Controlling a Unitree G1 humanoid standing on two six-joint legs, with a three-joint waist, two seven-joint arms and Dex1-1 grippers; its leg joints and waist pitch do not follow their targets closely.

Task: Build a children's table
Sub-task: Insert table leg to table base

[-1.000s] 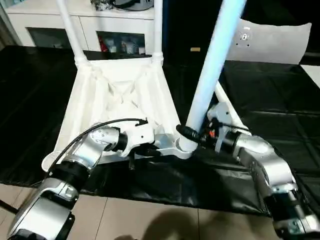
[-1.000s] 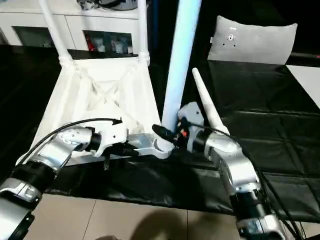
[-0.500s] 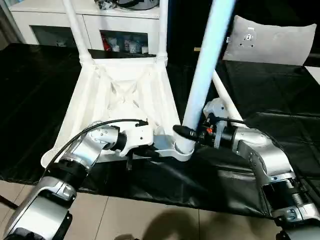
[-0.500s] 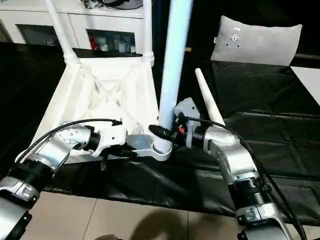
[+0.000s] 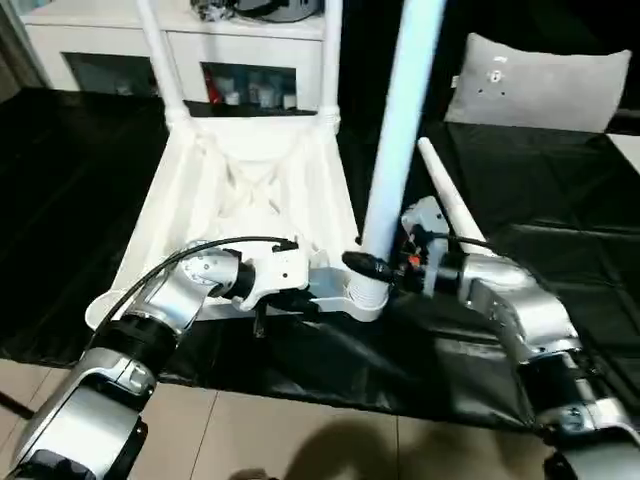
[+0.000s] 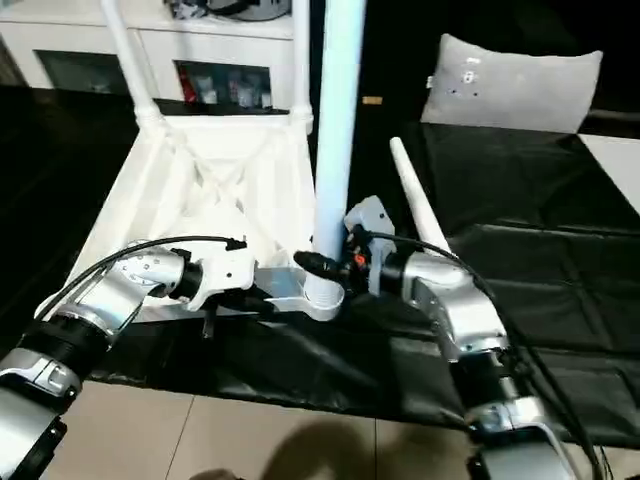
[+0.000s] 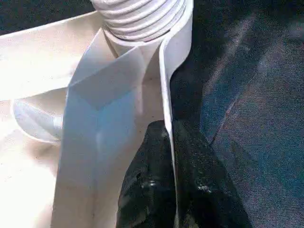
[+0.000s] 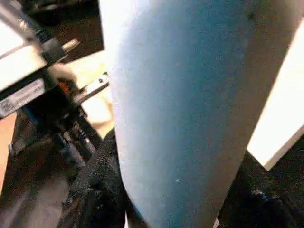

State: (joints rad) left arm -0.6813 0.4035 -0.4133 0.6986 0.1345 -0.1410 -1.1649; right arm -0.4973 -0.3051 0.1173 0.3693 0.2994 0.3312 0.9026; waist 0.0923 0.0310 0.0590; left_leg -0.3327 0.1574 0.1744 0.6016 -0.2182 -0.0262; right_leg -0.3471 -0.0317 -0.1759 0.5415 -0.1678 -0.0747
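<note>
The children's table (image 5: 250, 190) lies upside down on the black mat (image 5: 560, 200), ribbed underside up, with two legs already standing in the far corner sockets (in front of the white cabinet (image 5: 230, 70)). The relation that matters is at the near right corner socket (image 5: 365, 298): a third leg (image 5: 392, 150) stands with its foot in that socket, and its long axis rises nearly upright and leans slightly toward the robot's right, so it is close to the socket's own axis but perhaps not quite on it. The right gripper (image 5: 372, 268) is clamped half-wide around this leg just above the socket, and the right wrist view shows the tube between the black fingers (image 8: 97, 190). The left gripper (image 7: 172, 185) is nearly closed, pinching the thin edge wall of the tabletop just beside the same socket, so it steadies the top from the robot's left while the right arm works the leg. The fourth leg (image 5: 452, 208) lies loose on the mat just behind the right gripper, its tapered tip pointing away from the robot. Judging from this, the next move calls for bringing the held leg fully upright and pressing or twisting it straight down into the socket.
</note>
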